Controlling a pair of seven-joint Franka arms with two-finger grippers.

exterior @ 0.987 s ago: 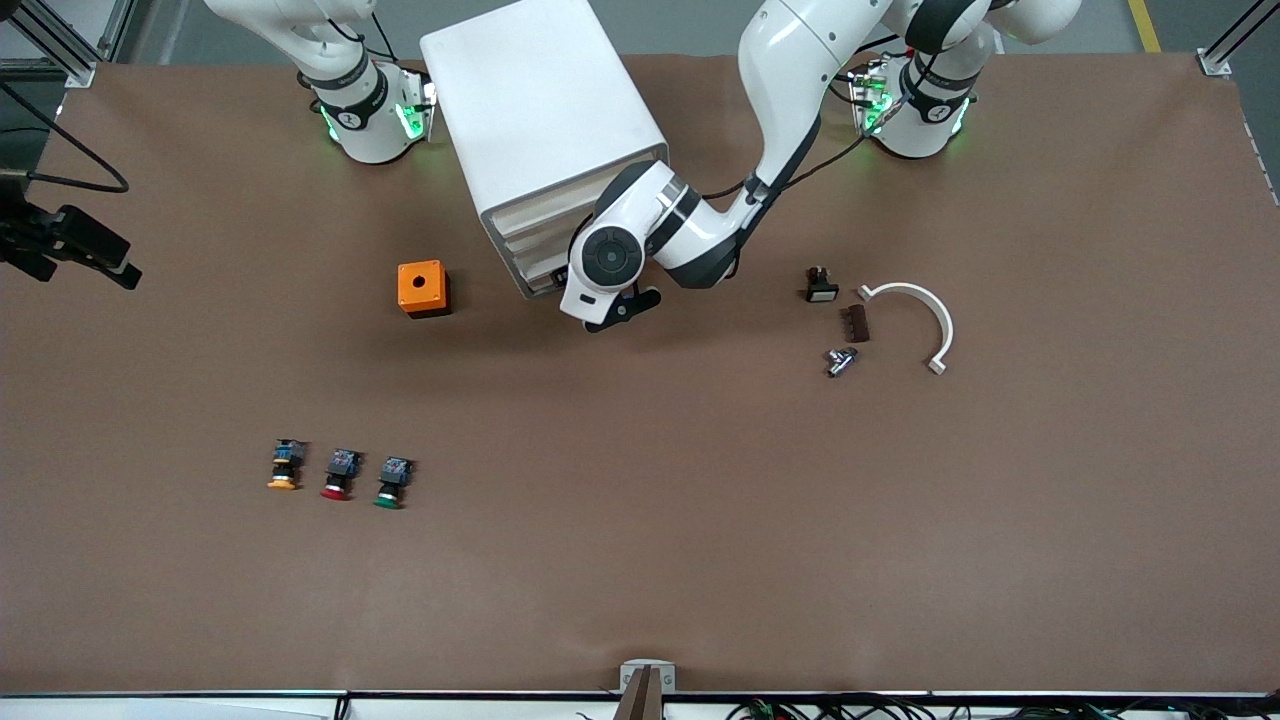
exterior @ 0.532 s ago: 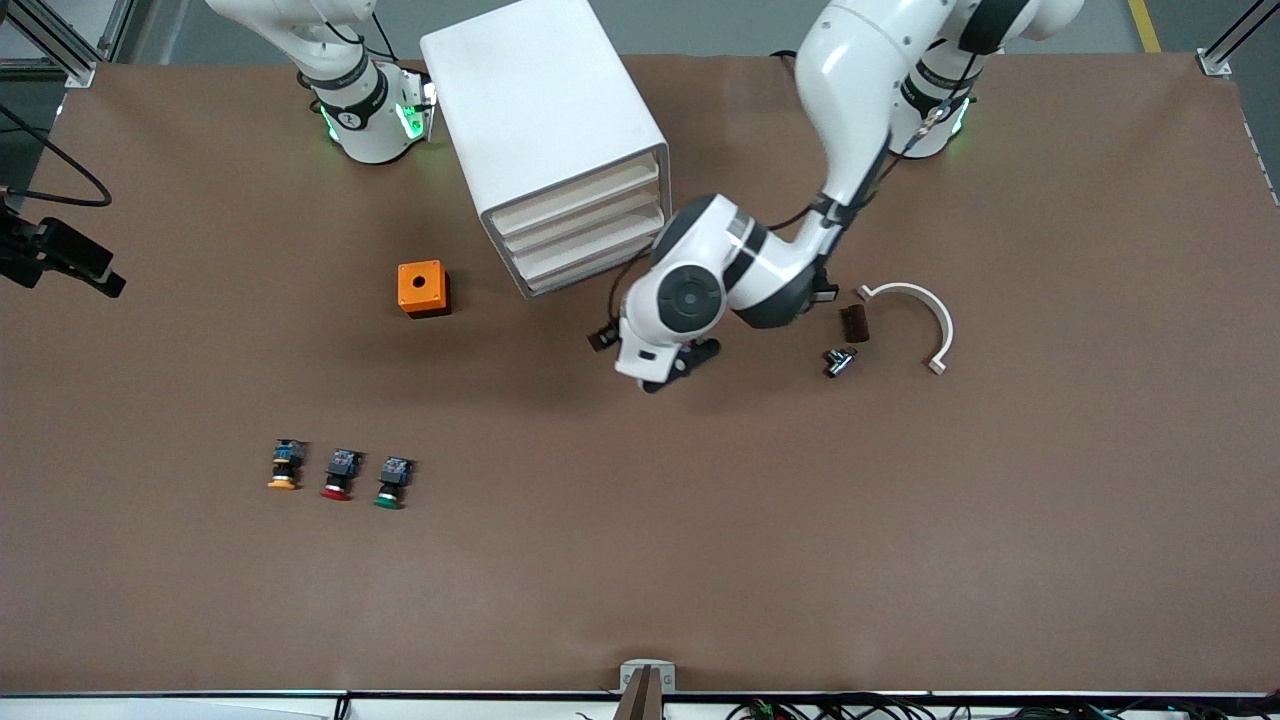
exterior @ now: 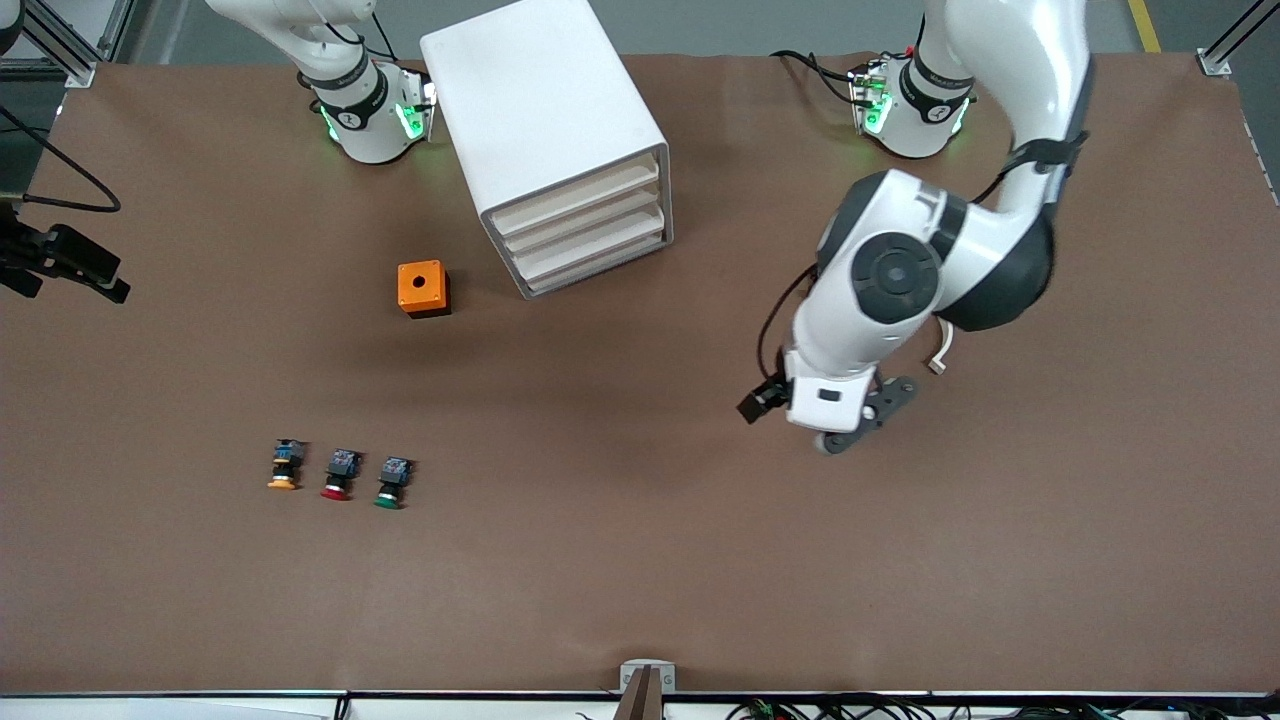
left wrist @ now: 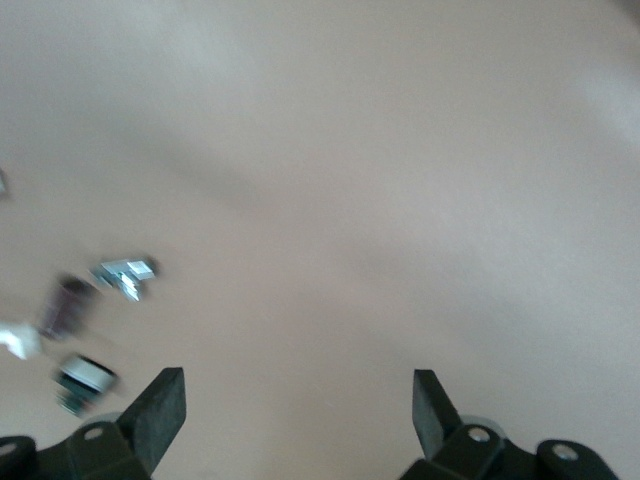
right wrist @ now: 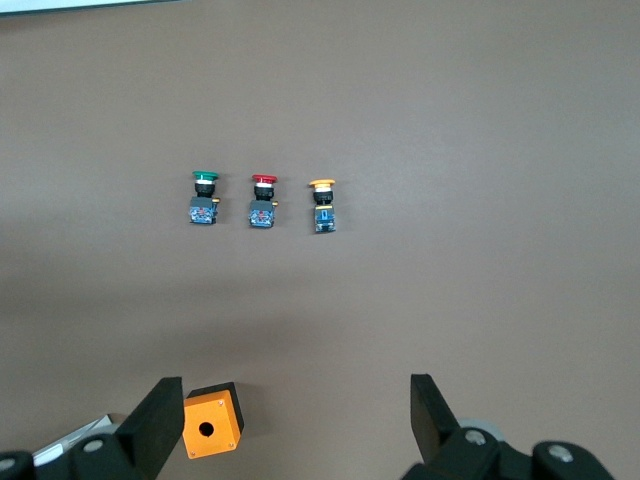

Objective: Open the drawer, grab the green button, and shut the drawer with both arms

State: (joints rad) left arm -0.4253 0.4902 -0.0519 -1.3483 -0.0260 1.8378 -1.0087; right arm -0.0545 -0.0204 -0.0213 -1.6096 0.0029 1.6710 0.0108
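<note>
You have a matte brown surface (exterior: pixel 640 580) before you, smooth and paper-like. Toward the robots' bases stands the white boxy cabinet (exterior: pixel 540 120), glossy plastic with rounded edges, its three shallow drawers with cream slat fronts all pushed in; the lowest drawer (exterior: pixel 598 264) sits flush with the rest. Just beside the cabinet, toward the right arm's end, is a small orange box (exterior: pixel 422 288) with a round hole in its top.

Nearer to the front camera than that box, three small push buttons lie in a row. The green-capped button (exterior: pixel 391 483) with a black body and bluish rear block is the one closest to the middle of the surface; beside it lies the red-capped button (exterior: pixel 340 474), then the yellow-orange-capped button (exterior: pixel 285 466). All three lie apart from each other.

Your left pincer (left wrist: pixel 298 415) hangs over bare surface toward the left arm's end, black fingers (left wrist: pixel 160 410) spread wide, gripping nothing. Its wrist view shows a blurred cluster of small parts, among them a silvery metal fitting (left wrist: pixel 125 276); a white curved plastic piece (exterior: pixel 940 352) peeks out from under the left arm in the front view.

Your right pincer (right wrist: pixel 290 415) is up over the orange box, fingers wide apart and empty; that arm waits.
</note>
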